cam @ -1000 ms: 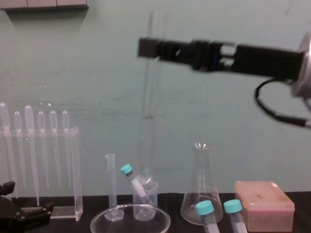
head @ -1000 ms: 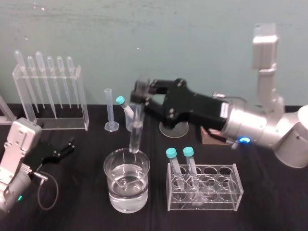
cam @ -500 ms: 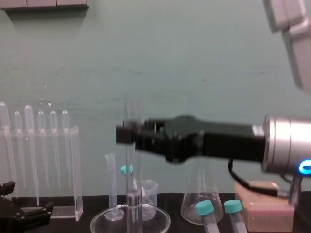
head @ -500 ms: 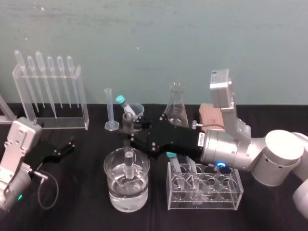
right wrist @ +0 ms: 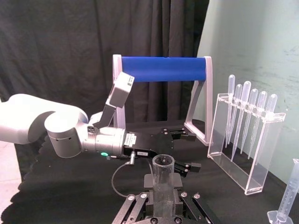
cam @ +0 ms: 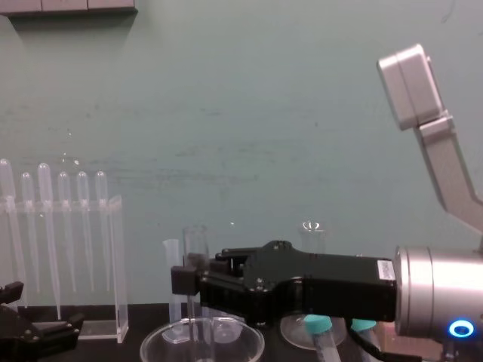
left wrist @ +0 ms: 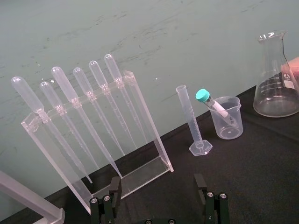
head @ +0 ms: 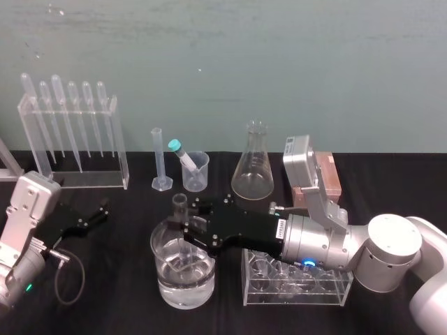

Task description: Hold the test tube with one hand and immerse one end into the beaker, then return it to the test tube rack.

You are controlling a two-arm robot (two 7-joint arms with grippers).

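Glass tube (head: 179, 208), upright, is gripped in your right claw (head: 184, 229), its lower end down in the beaker's (head: 183, 285) water. The rack (head: 297, 287) sits just right of the beaker, under your right arm; flask (head: 253, 167) and cylinder (head: 159, 160) stand behind. Your left claw (head: 98, 213) is held wide above the table (head: 119, 279), well apart.

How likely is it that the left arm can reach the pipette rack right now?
Probably yes. The left tool sits open, facing the pipette rack, with nothing standing between them; the right tool is off to the side at the beaker.
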